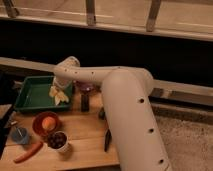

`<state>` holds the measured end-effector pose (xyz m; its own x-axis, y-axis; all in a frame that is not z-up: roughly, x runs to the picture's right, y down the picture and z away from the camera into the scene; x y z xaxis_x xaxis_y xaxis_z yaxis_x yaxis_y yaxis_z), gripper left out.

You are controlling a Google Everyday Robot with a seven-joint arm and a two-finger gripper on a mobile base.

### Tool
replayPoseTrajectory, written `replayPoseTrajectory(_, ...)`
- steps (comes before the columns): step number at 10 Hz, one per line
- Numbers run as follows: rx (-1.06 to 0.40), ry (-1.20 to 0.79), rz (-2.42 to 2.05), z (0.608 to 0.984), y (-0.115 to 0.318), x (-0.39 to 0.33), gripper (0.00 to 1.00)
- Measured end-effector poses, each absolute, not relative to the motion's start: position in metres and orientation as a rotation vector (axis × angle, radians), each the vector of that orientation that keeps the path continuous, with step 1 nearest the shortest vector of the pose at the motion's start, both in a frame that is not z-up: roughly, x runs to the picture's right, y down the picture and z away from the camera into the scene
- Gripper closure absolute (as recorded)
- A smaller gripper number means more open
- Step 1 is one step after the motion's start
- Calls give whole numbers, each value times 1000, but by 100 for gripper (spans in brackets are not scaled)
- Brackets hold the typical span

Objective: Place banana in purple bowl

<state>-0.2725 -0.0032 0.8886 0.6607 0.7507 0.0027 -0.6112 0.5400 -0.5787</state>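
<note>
The banana [59, 95] had not reached the purple bowl [86, 88], so the main part of the task remained. The gripper [61, 86] hung at the end of the white arm [95, 76], directly above the banana. Its jaws stood spread wide, and I could not make out whether they touched the fruit. Just beneath the jaws, the banana lay at the right-hand edge of the green tray [30, 95]; the rest of the tray stretched away to their left in the camera view. The purple bowl sat near the jaws on their right, half tucked under the arm and apparently empty (only part of it showed). A dark upright object [85, 103] stood just in front of the bowl.

By my reading, the grasp itself was the step in hand. After it would come a lift, a short carry rightward over the tray's rim, and a release into the bowl.

Nearer the camera than the jaws were an orange-red bowl [39, 127] with a round orange fruit [48, 122], a white cup [59, 141] of dark fruit and a carrot [27, 151]. No brand, label or writing could be read anywhere.
</note>
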Motion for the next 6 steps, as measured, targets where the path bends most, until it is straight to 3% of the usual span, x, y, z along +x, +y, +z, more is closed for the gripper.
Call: replayPoseTrajectory(6,-615,-236,823,932,19,-280,30)
